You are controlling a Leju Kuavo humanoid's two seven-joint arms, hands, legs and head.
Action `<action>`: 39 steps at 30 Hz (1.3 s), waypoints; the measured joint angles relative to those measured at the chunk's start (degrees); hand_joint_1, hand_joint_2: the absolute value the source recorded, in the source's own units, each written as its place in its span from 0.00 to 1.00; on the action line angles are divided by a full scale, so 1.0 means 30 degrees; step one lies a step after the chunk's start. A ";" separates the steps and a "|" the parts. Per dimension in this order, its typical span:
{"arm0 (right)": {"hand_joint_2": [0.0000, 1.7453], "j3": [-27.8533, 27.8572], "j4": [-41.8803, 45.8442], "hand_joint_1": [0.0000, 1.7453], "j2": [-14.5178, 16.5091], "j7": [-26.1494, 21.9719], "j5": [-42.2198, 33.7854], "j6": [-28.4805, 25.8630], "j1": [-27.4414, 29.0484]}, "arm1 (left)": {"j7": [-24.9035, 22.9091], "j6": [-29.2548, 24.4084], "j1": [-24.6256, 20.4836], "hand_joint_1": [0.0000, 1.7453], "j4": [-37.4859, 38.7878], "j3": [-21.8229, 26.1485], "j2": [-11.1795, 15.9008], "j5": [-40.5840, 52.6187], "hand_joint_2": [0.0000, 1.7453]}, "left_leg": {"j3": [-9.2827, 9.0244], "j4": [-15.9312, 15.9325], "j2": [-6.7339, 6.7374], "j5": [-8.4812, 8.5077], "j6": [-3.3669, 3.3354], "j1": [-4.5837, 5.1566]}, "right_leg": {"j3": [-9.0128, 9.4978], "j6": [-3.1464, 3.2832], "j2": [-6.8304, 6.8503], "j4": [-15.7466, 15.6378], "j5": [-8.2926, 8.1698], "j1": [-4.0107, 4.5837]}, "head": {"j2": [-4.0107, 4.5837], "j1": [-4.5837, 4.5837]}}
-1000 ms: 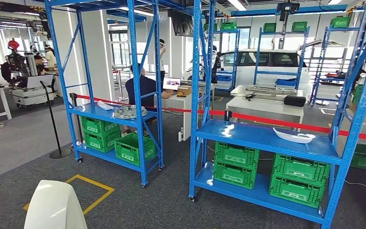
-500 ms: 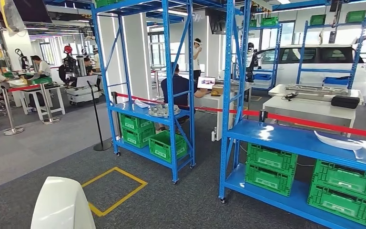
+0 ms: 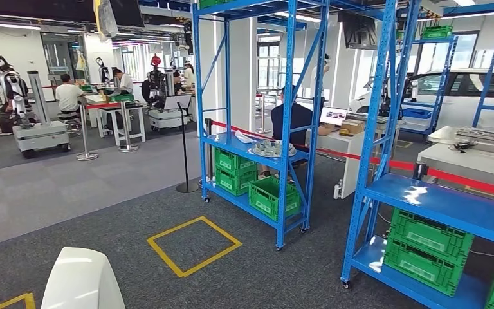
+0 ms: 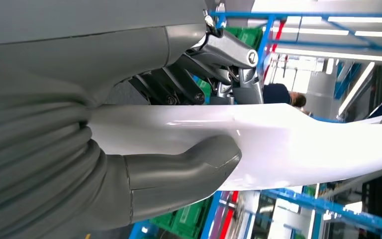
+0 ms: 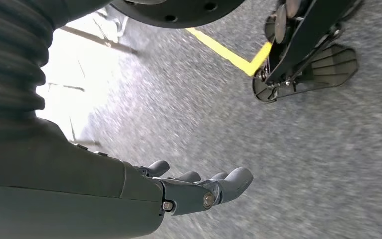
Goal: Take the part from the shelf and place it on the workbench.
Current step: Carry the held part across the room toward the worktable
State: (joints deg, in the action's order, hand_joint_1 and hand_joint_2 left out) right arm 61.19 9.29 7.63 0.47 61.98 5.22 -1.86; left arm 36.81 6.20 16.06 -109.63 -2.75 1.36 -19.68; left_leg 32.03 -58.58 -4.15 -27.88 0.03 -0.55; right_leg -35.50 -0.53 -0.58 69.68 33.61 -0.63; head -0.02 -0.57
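Observation:
A white curved part [image 4: 288,144] is gripped in my left hand [image 4: 179,172], the thumb on one face and the dark fingers [image 4: 214,64] on the other. In the head view the same white part [image 3: 82,280] rises at the bottom left. My right hand [image 5: 199,189] hangs over grey carpet with its fingers stretched out and nothing in it. A blue shelf [image 3: 257,145] stands ahead with a grey part [image 3: 271,149] on its middle level. A second blue shelf [image 3: 437,206] is close on the right.
Green crates [image 3: 267,196] fill both shelves' lower levels. A yellow square [image 3: 194,244] marks the carpet ahead. A black stanchion [image 3: 185,187] stands left of the shelf, red tape [image 3: 463,183] runs behind. White tables [image 3: 112,106] with people are far left, a white bench [image 3: 469,161] is far right.
The whole head view has swung left: both shelves slid to the right of the picture, and the tables and people at the far left came in. The white part stays in my left hand.

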 joint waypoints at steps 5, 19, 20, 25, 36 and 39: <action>1.00 -0.0200 0.0000 0.00 -0.0051 -0.0229 0.0231 0.0118 -0.0172 | -0.0541 -0.0098 -0.0216 1.00 -0.0244 0.0000 -0.0047 -0.0163 1.00 | 0.0293 -0.0125 -0.1148 0.0029 0.0533 -0.0020 | 0.1415 0.0299 -0.1121 -0.3393 -0.1197 0.0055 | 0.0000 0.0020; 1.00 -0.0224 0.0000 0.00 -0.0035 0.1377 -0.0381 0.0004 -0.0125 | -0.0510 -0.0102 -0.0602 1.00 0.0211 -0.0013 -0.0062 -0.0213 1.00 | 0.0001 0.0012 0.2687 -0.0058 0.0603 0.0148 | 0.1846 0.0610 0.2349 -0.3677 -0.1097 0.0187 | 0.0000 0.0093; 1.00 -0.0189 0.0000 0.00 -0.0033 0.1354 -0.0463 0.0002 -0.0139 | -0.0486 -0.0186 -0.0601 1.00 0.0215 -0.0009 -0.0069 -0.0219 1.00 | 0.0053 0.0019 0.2522 -0.0038 0.0511 0.0194 | 0.1901 0.0508 0.2518 -0.3704 -0.1076 0.0191 | 0.0000 0.0086; 1.00 -0.0053 0.0000 0.00 -0.0036 0.1290 -0.0596 -0.0006 -0.0134 | -0.0444 -0.0291 -0.0607 1.00 0.0166 0.0020 -0.0148 -0.0238 1.00 | 0.0009 0.0303 0.1387 0.0306 0.0035 -0.0014 | 0.1118 0.0003 0.0871 -0.1540 0.0362 0.0043 | 0.0000 0.0029; 1.00 -0.0084 0.0000 0.00 -0.0035 -0.0067 0.0011 0.0011 -0.0157 | -0.0896 -0.0073 -0.0737 1.00 0.0457 0.0040 -0.0284 -0.0827 1.00 | 0.0549 -0.0074 -0.1258 0.0328 0.0666 -0.0043 | 0.1331 0.0314 -0.0896 -0.3390 -0.1357 0.0012 | 0.0000 0.0020; 1.00 -0.0111 0.0000 0.00 -0.0035 -0.0491 0.0126 -0.0093 -0.0213 | -0.0832 -0.0064 -0.0707 1.00 0.0556 0.0089 -0.0308 -0.0860 1.00 | 0.1004 -0.0916 -0.0134 -0.0222 0.0870 -0.0064 | 0.1390 0.0768 -0.0137 -0.3681 -0.1596 -0.0022 | 0.0000 0.0062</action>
State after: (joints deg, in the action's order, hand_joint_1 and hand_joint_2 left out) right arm 60.86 9.29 7.52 -1.00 62.35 4.94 -2.49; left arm 34.32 6.01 13.94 -107.96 -2.49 0.43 -22.26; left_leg 35.05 -61.32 -4.55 -28.55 2.64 -0.74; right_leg -31.33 1.77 -0.99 58.64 28.83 -0.69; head -0.02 -0.39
